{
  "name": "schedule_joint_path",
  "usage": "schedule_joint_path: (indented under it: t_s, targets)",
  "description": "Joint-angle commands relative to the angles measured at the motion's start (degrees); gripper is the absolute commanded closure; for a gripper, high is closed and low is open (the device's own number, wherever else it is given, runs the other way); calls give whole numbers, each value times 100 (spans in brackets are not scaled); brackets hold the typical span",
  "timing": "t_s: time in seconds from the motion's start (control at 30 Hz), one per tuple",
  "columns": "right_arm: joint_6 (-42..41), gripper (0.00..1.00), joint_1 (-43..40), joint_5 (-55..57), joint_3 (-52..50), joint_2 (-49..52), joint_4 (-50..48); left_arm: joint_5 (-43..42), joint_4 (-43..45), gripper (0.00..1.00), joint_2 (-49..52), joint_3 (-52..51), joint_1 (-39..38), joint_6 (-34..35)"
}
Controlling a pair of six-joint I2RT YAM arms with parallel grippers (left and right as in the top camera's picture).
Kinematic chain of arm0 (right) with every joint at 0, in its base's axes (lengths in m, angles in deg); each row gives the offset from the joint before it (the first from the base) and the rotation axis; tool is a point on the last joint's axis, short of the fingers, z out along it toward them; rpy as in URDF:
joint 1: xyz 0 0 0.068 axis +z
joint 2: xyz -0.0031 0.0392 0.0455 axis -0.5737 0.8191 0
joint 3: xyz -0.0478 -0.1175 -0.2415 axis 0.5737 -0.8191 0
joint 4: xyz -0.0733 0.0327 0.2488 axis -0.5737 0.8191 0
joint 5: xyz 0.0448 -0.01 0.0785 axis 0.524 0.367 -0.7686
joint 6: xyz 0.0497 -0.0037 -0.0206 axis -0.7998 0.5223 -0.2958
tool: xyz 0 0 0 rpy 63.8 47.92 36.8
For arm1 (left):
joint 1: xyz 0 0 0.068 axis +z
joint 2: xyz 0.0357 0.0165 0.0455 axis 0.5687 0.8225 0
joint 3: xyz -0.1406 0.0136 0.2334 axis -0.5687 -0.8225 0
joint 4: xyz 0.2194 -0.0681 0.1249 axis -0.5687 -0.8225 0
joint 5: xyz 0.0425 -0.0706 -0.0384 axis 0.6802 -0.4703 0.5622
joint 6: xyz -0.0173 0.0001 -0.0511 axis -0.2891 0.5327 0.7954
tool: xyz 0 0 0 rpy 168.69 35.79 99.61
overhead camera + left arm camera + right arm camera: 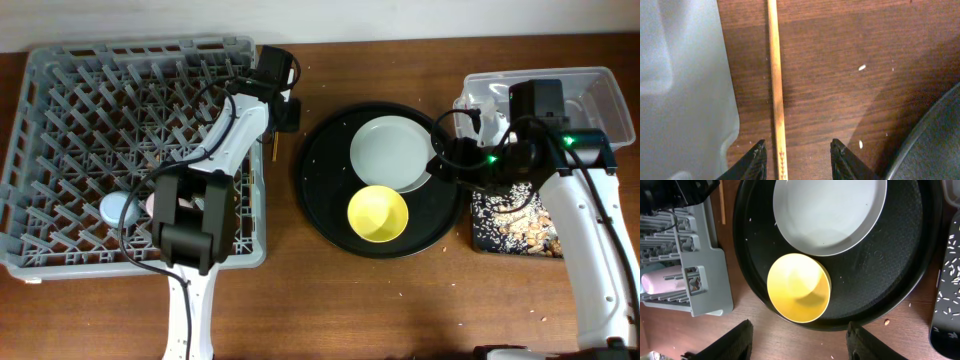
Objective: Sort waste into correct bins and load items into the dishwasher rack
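A wooden chopstick (pixel 775 90) lies on the table between the grey dishwasher rack (pixel 60 150) and the round black tray (pixel 320 215). My left gripper (pixel 797 160) is open just above it, with the chopstick close to the left finger. The plate (pixel 390 150) and yellow bowl (pixel 378 213) sit on the round tray. My right gripper (pixel 799 340) is open and empty above the tray's right edge, by the plate. The light-blue cup (pixel 118 208) and pink cup (pixel 667 283) lie in the rack. Food scraps fill the shallow black tray (pixel 515 225).
The clear tub (pixel 600 90) stands at the back right, partly hidden by my right arm. The rack's corner (pixel 685 90) is just left of my left gripper, and the round tray's rim (pixel 935 145) is to its right. Crumbs dot the table.
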Motion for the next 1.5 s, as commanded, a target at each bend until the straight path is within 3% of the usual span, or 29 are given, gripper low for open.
schedule_joint_path:
  t_s: [0.0,0.1,0.17,0.33,0.5,0.6,0.67,0.7,0.73,0.87,0.97,1.1,1.17,1.27,1.37,1.47]
  targets:
    - [61,39,-22,52,59,-48,0,715,155,59,105,-7,-232,-48]
    - [61,39,-22,52,59,-48,0,1368,162,59,378,-7,-588,-26]
    - [61,39,-22,52,59,-48,0,1759,72,59,527,-7,-640,426]
    - [61,39,-22,52,59,-48,2,1738,0,59,525,33,-658,597]
    - [61,39,-22,52,59,-48,2,2291,-33,59,544,72,-619,595]
    - [61,39,-22,52,59,-48,11,1797,70,59,721,72,-518,597]
    - [61,39,-22,52,59,-48,26,984,72,59,929,72,-337,597]
    - [61,39,-22,52,59,-48,24,706,87,61,927,92,-310,595]
    - [61,39,-22,52,59,-48,24,535,63,71,927,103,-354,592]
    - [61,39,-22,52,59,-48,22,400,-72,81,927,103,-564,525]
    - [61,39,-22,52,59,-48,24,398,-138,95,909,208,-627,529]
    - [61,39,-22,52,59,-48,24,579,-1027,100,660,1333,-549,529]
    - [61,39,-22,52,59,-48,26,1217,-1759,100,428,2116,-542,529]
    - [61,39,-22,52,59,-48,28,1333,-2944,100,186,2815,-535,533]
    - [63,39,-22,52,59,-48,94,1434,-4336,100,-269,3058,-225,1056]
    - [63,39,-22,52,59,-48,90,1349,-4758,100,-258,2776,153,1156]
